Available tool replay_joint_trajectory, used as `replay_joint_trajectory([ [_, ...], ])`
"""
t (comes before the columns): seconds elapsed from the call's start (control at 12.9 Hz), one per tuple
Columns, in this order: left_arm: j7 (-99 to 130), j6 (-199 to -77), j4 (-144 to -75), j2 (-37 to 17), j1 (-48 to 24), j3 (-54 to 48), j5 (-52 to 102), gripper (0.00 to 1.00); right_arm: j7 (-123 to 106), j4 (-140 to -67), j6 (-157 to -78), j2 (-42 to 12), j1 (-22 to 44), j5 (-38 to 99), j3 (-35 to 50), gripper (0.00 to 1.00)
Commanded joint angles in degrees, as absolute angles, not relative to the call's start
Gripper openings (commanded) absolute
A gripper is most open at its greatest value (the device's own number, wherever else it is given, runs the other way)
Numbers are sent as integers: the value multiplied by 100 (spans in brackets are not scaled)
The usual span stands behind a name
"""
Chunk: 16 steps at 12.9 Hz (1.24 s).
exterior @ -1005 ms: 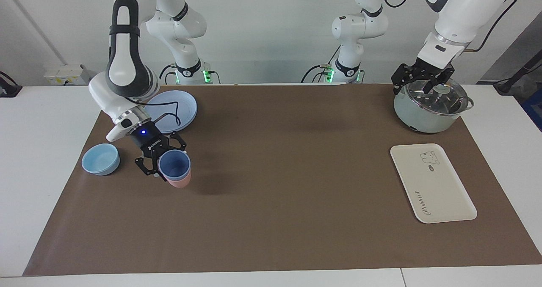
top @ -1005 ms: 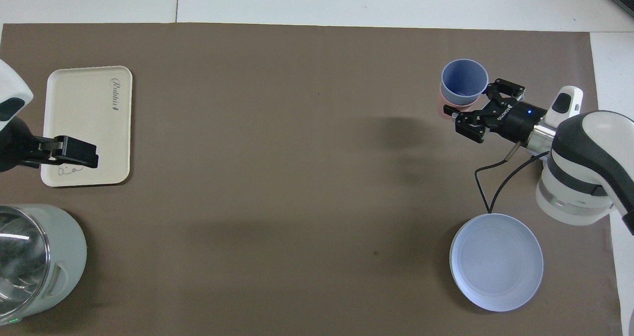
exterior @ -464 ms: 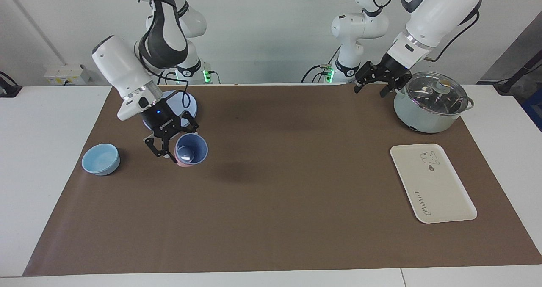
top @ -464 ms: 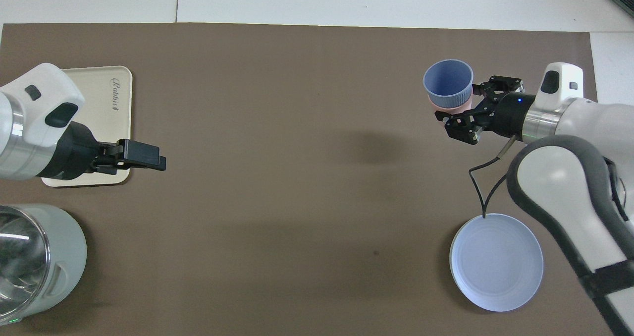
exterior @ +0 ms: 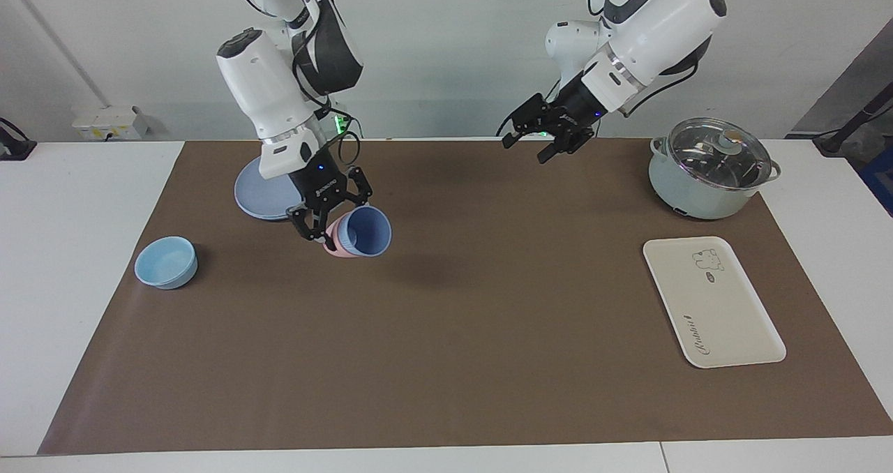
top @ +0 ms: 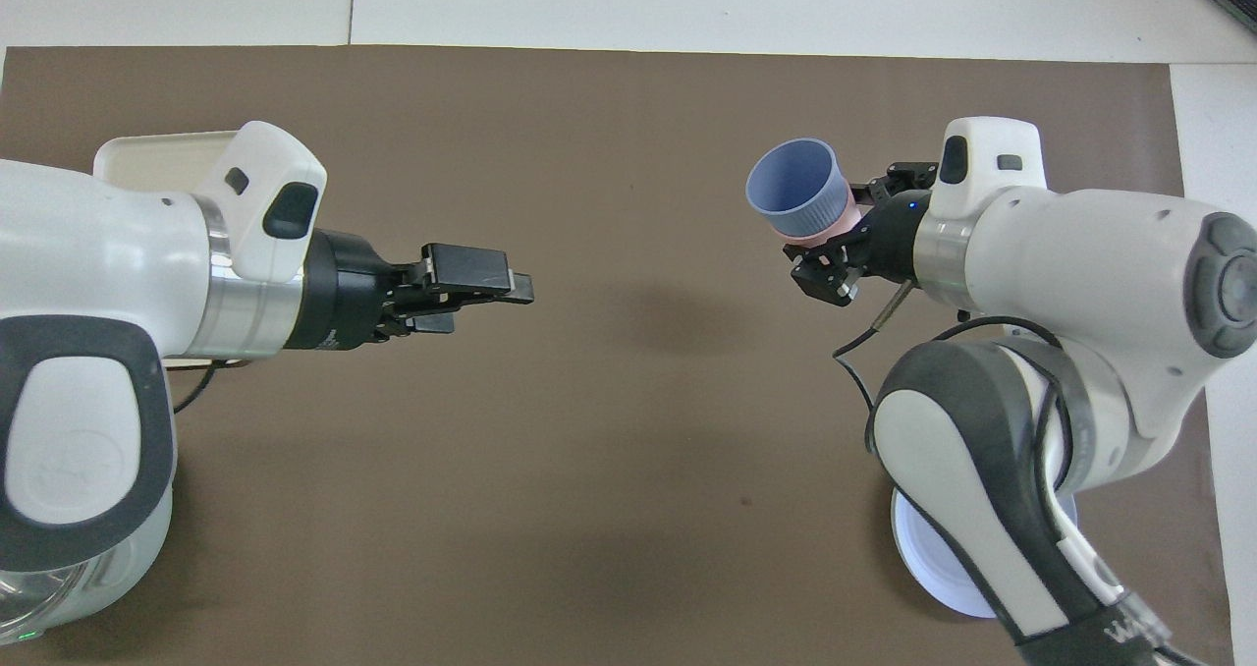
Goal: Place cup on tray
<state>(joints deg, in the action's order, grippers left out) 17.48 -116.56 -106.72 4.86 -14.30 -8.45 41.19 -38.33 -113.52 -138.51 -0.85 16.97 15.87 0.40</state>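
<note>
White bench point(exterior: 84, 264) under a brown mat point(exterior: 488, 333), plain pale wall point(exterior: 432, 47).
The mat covers most of the bench, leaving white margins at both ends; a socket box point(exterior: 108, 123) sits at one wall-side corner, a seam point(top: 352, 3) crosses the bench's outer edge.

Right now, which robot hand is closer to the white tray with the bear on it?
The left gripper, empty and open over the mat, is closer to the tray. The right gripper holds the stacked cups up toward the right arm's end.
</note>
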Motion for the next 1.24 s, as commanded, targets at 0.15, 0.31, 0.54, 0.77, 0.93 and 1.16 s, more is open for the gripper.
replay_joint_trajectory([
  [0.15, 2284, -13278, -10486, -306, -2179, -747, 4869, 100, -2708, -10882, -13098, -105, 2188, 511, 35, 0],
  [0.31, 2486, -13910, -10223, -719, -2381, -747, 4878, 100, -2602, -10863, -12947, -88, 2337, 212, 35, 0],
  [0.54, 2698, -14219, -9932, -1028, -2548, -747, 4825, 98, -2602, -10863, -12911, -88, 2347, 158, 35, 0],
  [0.77, 2759, -14361, -9975, -1089, -2645, -738, 4790, 84, -2506, -10863, -12824, -70, 2478, -8, 35, 0],
  [0.93, 2777, -14833, -10019, -1238, -2733, -738, 4790, 84, -2479, -10863, -12806, -70, 2522, -88, 35, 0],
  [1.16, 2769, -14915, -10028, -1353, -2812, -738, 4781, 77, -2479, -10863, -12814, -79, 2514, -88, 26, 0],
])
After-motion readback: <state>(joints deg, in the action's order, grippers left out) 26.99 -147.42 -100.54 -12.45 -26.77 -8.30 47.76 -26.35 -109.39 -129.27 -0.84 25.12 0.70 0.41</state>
